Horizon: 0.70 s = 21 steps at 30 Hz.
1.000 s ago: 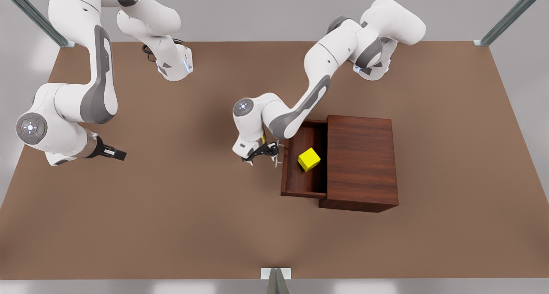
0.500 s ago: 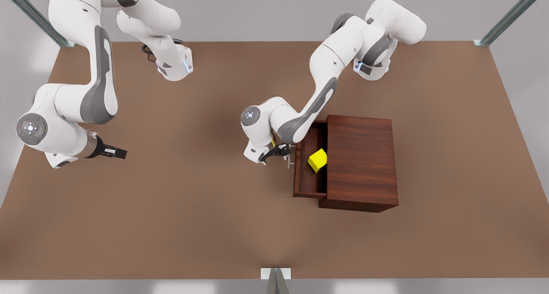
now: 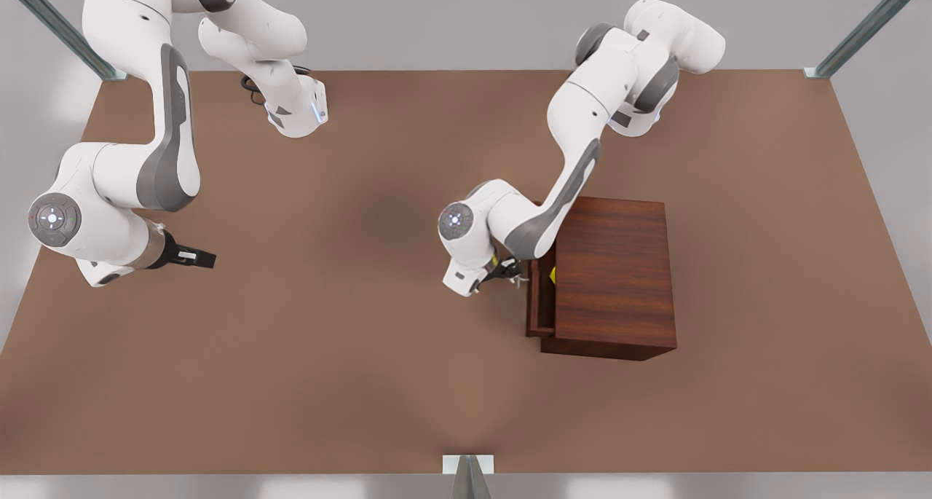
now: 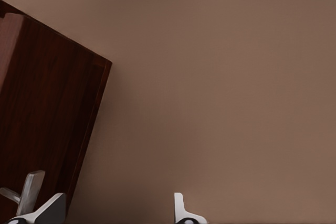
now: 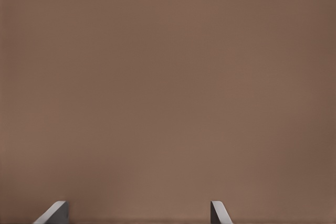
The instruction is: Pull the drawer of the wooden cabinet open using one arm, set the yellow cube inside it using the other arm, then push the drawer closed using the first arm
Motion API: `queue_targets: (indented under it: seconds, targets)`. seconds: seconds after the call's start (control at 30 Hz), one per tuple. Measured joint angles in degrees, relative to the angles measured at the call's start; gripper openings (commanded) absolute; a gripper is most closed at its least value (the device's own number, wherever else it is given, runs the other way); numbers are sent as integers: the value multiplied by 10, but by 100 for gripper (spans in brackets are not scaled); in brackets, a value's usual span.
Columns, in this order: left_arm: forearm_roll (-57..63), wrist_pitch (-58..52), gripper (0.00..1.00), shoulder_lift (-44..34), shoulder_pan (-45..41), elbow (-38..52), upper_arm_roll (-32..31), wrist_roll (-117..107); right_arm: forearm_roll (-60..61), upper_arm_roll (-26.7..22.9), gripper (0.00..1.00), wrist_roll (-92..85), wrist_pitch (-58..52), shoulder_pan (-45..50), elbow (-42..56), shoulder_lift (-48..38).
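- The drawer [image 3: 539,306] stands out of the wooden cabinet [image 3: 615,273] by only a narrow strip on the side toward the front view's left. I judge it nearly shut, but not yet flush.
- The yellow cube [image 3: 553,274] lies inside the drawer. One small yellow sliver of it shows at the cabinet's edge, and the rest is hidden under the top.
- The drawer's silver handle [image 3: 518,280] sits on the front panel, whose long axis runs up and down in the front view.
- My left jaws are right at that handle, on the side toward the front view's left. They are spread and pinch nothing. In the left wrist view the handle [image 4: 30,188] lies just outside one fingertip [image 4: 52,208], not between the two.
- The coming move turns on this: the drawer lies from my left jaws toward the front view's right. The last push should go straight that way, square to the panel.
- My right jaws wait well apart, over bare counter [image 3: 328,353] at the front view's left. They are spread wide and empty, with both fingertips [image 5: 220,211] showing in the right wrist view.
- My left arm is far nearer the drawer, so the closing falls to it.
- Count: one cabinet, one drawer, one handle, one cube, two arms.
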Motion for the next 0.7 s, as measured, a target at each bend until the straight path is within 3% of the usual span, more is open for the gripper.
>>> queue_targets:
  seconds: [0.43, 0.57, 0.63, 0.67, 0.7]
  targets:
    - [-3, -4, 100, -19, 33, -14, 1, 55, 0, 1, 100, -8, 1, 0, 0, 1]
    - [-41, -81, 100, -178, 46, 8, 0, 71, 0, 1, 100, -10, 1, 1, 1, 2]
    - [-77, -131, 100, -260, 145, -20, 1, 106, 0, 1, 100, -10, 1, 1, 3, 3]
    - [-112, -145, 100, -301, 217, -58, 3, 127, 0, 1, 100, -11, 1, 1, 4, 3]
    - [-141, -130, 100, -386, 268, -187, 7, 147, 0, 1, 100, -11, 1, 0, 5, 3]
